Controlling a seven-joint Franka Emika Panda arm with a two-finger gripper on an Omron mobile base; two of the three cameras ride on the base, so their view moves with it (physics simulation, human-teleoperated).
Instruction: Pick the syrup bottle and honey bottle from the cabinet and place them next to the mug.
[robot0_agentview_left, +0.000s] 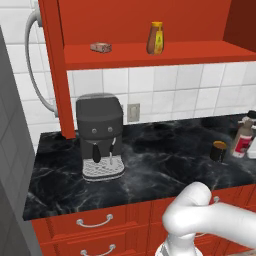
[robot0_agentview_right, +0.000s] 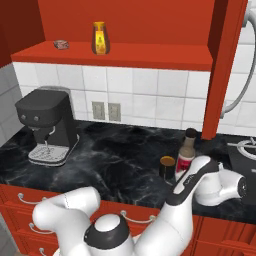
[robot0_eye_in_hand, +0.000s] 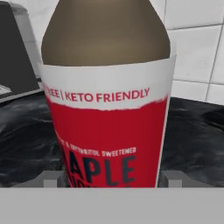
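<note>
Right base view, one syrup bottle (robot0_agentview_right: 186, 151) beside one mug (robot0_agentview_right: 167, 166), one honey bottle (robot0_agentview_right: 99, 38) shelved (tool grip unclear).

Two bottles — syrup bottle (robot0_agentview_right: 187, 151), honey bottle (robot0_agentview_right: 99, 38) — one mug (robot0_agentview_right: 167, 167).

Arm extended low to the right over the counter edge, forearm level. Gripper (robot0_eye_in_hand: 112, 178) fingertips (robot0_eye_in_hand: 51, 178) sit either side of syrup bottle (robot0_eye_in_hand: 107, 96); contact not discernible.

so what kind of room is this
A kitchen, rendered in simulation: a coffee machine sits on a dark marble counter under a red wall cabinet, with white tile behind and the edge of a stove cooktop at the right.
</note>
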